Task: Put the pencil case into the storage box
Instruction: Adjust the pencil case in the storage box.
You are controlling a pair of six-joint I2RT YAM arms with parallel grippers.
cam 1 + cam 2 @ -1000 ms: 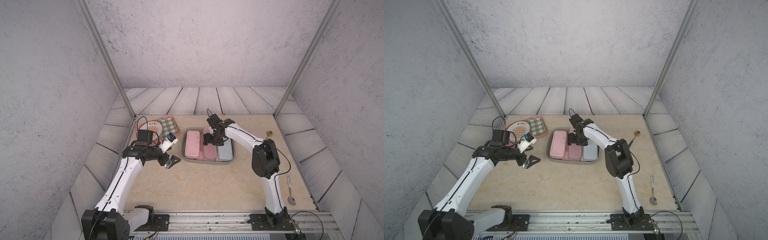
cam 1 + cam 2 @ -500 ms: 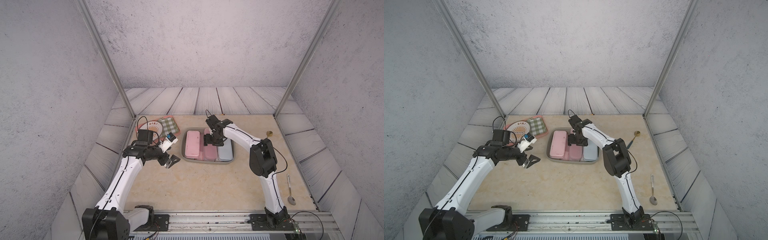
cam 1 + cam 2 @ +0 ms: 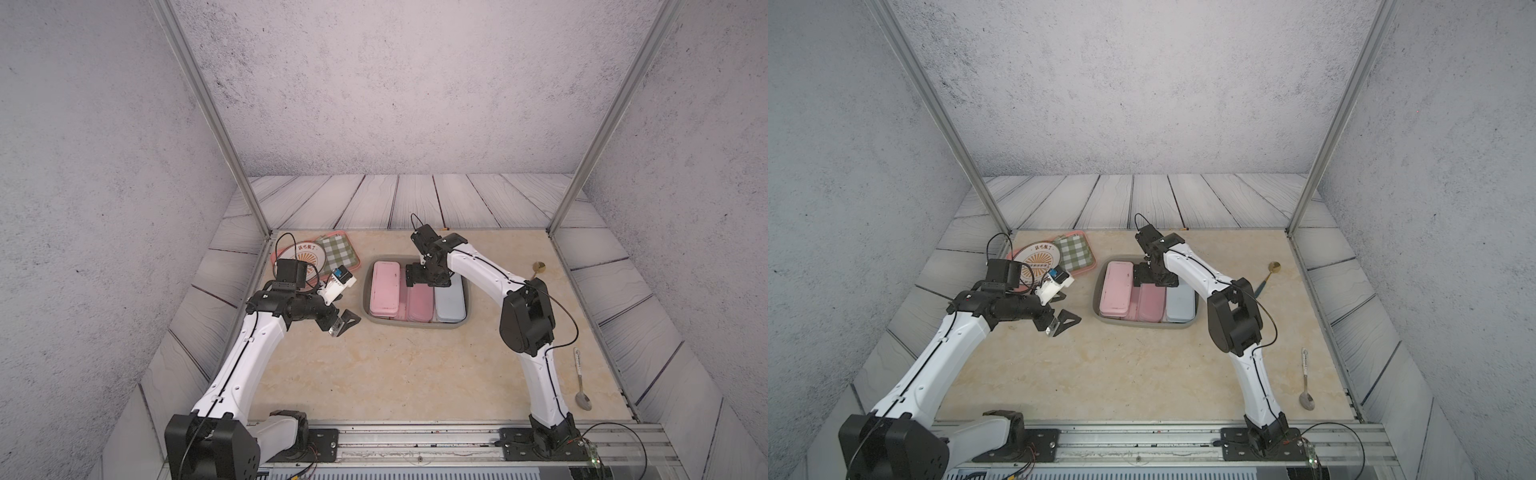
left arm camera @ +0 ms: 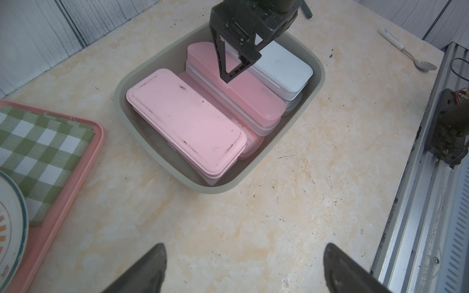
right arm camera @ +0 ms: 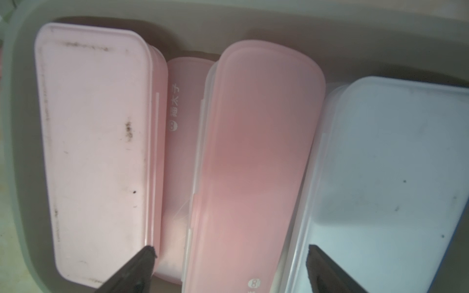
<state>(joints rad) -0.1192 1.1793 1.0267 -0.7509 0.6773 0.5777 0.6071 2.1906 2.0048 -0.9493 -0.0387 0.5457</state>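
The pencil case (image 5: pixel 253 152) is seated in the storage box (image 4: pixel 314 83) — the right gripper (image 5: pixel 229 253) is spread clear (nothing gripped). The left gripper (image 4: pixel 243 266) is parked aside, open, empty.

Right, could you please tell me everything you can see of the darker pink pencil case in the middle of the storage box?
The darker pink pencil case is long and narrow with rounded ends: a matt pink lid on a translucent base, plastic by its look, closed. It lies slightly askew in the storage box, between the wide light pink case and the pale blue case, overlapping a lower pink case. The open right gripper straddles one end, its fingers spread wider than the case.
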